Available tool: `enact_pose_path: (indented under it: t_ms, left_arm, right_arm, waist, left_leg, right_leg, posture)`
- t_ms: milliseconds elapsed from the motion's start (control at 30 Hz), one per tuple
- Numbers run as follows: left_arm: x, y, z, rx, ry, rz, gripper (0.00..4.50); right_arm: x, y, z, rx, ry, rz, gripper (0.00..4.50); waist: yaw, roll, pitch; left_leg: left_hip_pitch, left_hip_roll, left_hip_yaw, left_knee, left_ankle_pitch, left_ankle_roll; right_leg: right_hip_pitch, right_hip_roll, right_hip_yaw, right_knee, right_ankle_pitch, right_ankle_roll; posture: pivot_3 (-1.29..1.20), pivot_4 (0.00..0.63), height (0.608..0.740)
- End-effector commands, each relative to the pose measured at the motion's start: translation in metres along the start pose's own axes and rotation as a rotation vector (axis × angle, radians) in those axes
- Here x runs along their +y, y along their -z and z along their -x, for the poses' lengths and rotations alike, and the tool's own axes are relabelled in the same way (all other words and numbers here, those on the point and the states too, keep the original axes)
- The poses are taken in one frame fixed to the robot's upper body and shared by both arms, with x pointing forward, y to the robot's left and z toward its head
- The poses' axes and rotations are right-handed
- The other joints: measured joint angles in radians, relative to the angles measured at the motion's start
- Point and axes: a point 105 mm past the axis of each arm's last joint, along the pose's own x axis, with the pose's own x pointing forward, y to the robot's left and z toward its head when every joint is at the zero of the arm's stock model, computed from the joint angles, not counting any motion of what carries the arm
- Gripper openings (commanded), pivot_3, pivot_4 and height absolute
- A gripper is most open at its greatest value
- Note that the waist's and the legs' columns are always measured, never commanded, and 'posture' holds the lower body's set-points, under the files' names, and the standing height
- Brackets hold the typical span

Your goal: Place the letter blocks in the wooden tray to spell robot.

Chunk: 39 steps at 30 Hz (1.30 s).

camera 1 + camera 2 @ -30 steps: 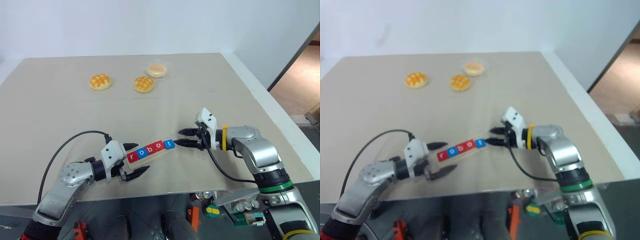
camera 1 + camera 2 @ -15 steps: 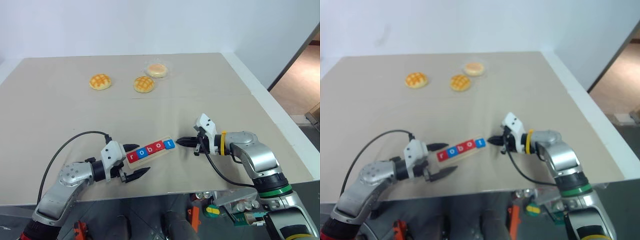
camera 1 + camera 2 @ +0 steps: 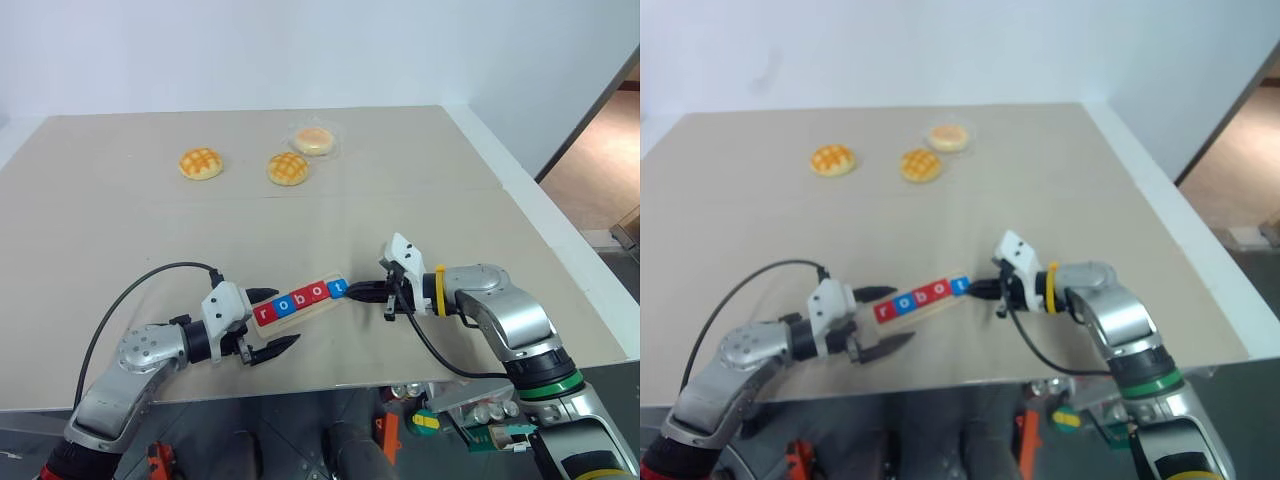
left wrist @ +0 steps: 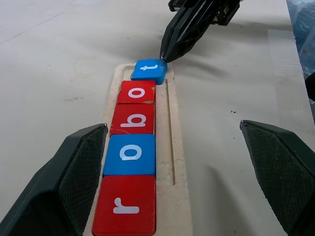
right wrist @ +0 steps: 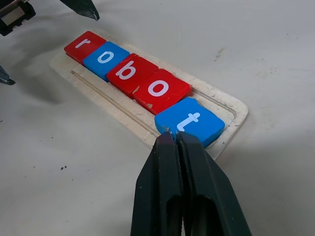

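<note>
Right hand (image 5: 173,140): fingers pressed together, holding nothing; the tip sits against the edge of the t block (image 5: 189,123) at the tray's right end.
Left hand (image 3: 268,320): fingers spread wide, holding nothing; it rests at the tray's other end, one finger on either side of the end by the r block (image 4: 125,206), not touching it.
Blocks: five lie in a row along the tray (image 4: 178,187), reading r, o, b, o, t from left hand to right hand; red r, blue o (image 4: 130,154), red b (image 4: 133,119), red o (image 4: 137,92), blue t.
t block: turned a little askew from the other four, its far corner over the tray's rim.
Tray: flat on the table (image 3: 120,230), near its front edge, lying at a slant between the two hands.
Buns: two golden ones (image 3: 200,163) (image 3: 287,168) and a paler one in clear wrap (image 3: 314,139) sit well apart from the tray, toward the table's far side.
</note>
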Motion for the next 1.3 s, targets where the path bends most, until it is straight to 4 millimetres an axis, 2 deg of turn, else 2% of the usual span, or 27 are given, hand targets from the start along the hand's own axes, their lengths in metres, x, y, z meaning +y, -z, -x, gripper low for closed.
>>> enact_pose_path:
  t_ms: [33, 433, 700, 967, 1300]
  left_arm:
    - [0.001, -0.008, 0.002, -0.022, -0.012, -0.033, 4.5]
    - [-0.001, -0.008, 0.0, -0.025, -0.009, -0.031, 4.5]
    - [0.0, -0.006, 0.002, -0.019, -0.011, -0.029, 4.5]
    - [0.001, -0.009, 0.001, -0.032, -0.003, -0.025, 4.5]
    - [-0.001, -0.022, 0.0, -0.096, -0.003, 0.069, 4.5]
  right_arm:
    - [0.0, -0.006, 0.002, -0.013, -0.001, 0.039, 0.04]
    - [0.0, -0.01, -0.006, -0.018, -0.014, 0.087, 0.04]
    - [-0.004, -0.023, 0.01, -0.056, 0.03, 0.1, 0.04]
    - [0.002, -0.01, 0.023, -0.019, 0.038, 0.075, 0.04]
    - [-0.001, -0.007, 0.01, -0.009, 0.03, 0.079, 0.04]
  waist:
    - [0.0, 0.0, 0.0]
    - [0.0, 0.0, 0.0]
    - [0.0, 0.0, 0.0]
    - [0.001, 0.0, 0.0]
    - [0.0, 0.0, 0.0]
  left_leg:
    - [0.0, 0.0, 0.0, 0.0, 0.0, 0.0]
    - [0.0, 0.0, 0.0, 0.0, 0.0, 0.0]
    - [0.0, 0.0, 0.0, 0.0, 0.0, 0.0]
    - [0.0, 0.0, 0.0, 0.0, 0.0, 0.0]
    - [0.0, 0.0, 0.0, 0.0, 0.0, 0.0]
  right_leg:
    - [0.0, 0.0, 0.0, 0.0, 0.0, 0.0]
    - [0.0, 0.0, 0.0, 0.0, 0.0, 0.0]
    - [0.0, 0.0, 0.0, 0.0, 0.0, 0.0]
    - [0.0, 0.0, 0.0, 0.0, 0.0, 0.0]
    - [0.0, 0.0, 0.0, 0.0, 0.0, 0.0]
  posture:
    - [0.0, 0.15, 0.74]
    - [0.0, 0.15, 0.74]
    - [0.0, 0.15, 0.74]
    - [0.0, 0.15, 0.74]
    - [0.0, 0.15, 0.74]
